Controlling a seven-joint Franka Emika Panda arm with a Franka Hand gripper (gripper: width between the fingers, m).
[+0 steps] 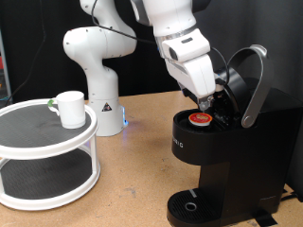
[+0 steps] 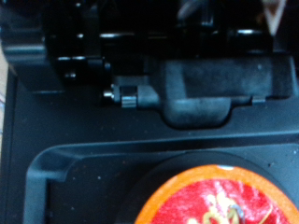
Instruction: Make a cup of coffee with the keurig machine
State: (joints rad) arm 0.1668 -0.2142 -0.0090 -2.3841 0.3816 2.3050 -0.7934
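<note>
Hovering just above the red-topped pod [image 1: 200, 118] seated in the open keurig machine [image 1: 222, 156], gripper [image 1: 209, 102] grip state unclear, cup [image 1: 69, 108] waited on rack [image 1: 47, 161]

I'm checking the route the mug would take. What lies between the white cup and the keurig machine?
In the exterior view, only bare wooden tabletop separates the cup, on its white two-tier stand, from the keurig machine. The robot base stands behind.

No text can be read in full. The keurig machine [image 1: 220, 142], below the gripper [image 1: 210, 100], bears small partly legible letters. A warning triangle stands on the robot base [image 1: 106, 106].
</note>
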